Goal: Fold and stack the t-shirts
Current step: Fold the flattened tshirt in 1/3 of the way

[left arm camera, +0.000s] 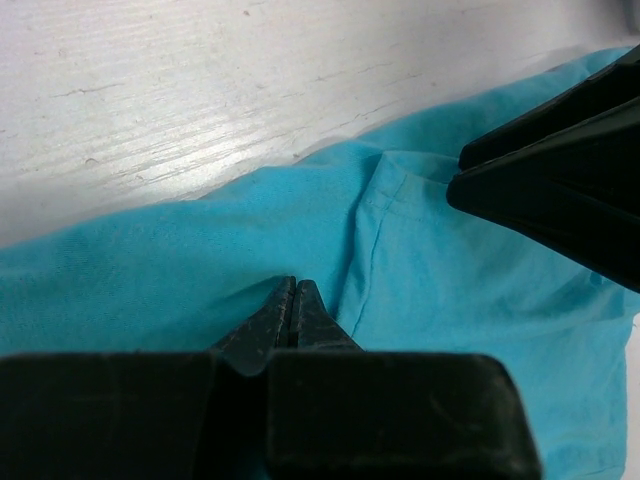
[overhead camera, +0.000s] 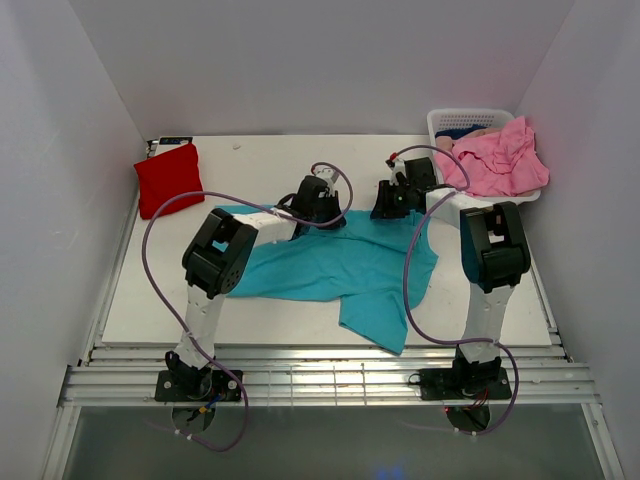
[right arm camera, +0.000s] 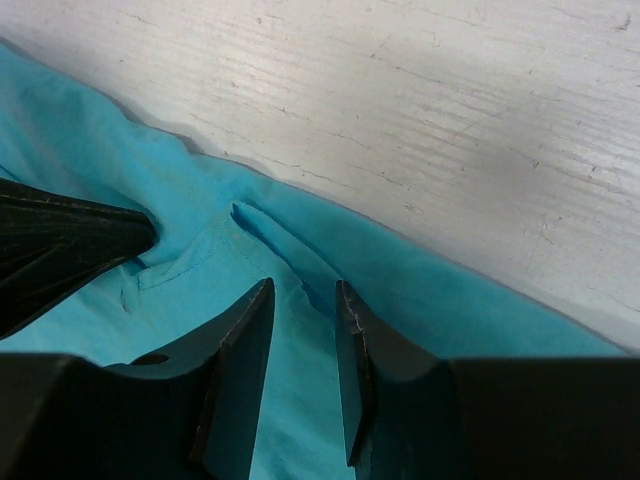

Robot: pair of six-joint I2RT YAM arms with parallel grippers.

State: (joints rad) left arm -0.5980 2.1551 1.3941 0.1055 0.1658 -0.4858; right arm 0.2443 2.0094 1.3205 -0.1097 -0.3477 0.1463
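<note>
Top external view: the teal t-shirt (overhead camera: pixel 340 265) lies across the middle of the table (overhead camera: pixel 250 150), its far side and sleeve already folded in, with one corner trailing toward the near edge. A red t-shirt (overhead camera: pixel 167 177) sits folded at the far left corner, and pink t-shirts (overhead camera: pixel 500 160) are heaped over the white basket (overhead camera: pixel 470 117) at the far right. My left claw (overhead camera: pixel 318 203) and my right claw (overhead camera: pixel 398 200) are both down at the teal shirt's far edge, near each other. So I judge that the first fold of this shirt is already made and is being adjusted. Left wrist view: my left claw is clenched tight, tips together and low on the teal cloth beside a stitched seam (left arm camera: pixel 365 215). I cannot tell whether any fabric is caught between the tips. Right wrist view: my right claw stands released, jaws parted over a raised fold (right arm camera: pixel 270 235) of the same edge, holding nothing. The next move, as I see it, calls for closing the right claw on that ridge. Then both claws must lift evenly and carry the far edge toward me without dragging the shirt askew.
</note>
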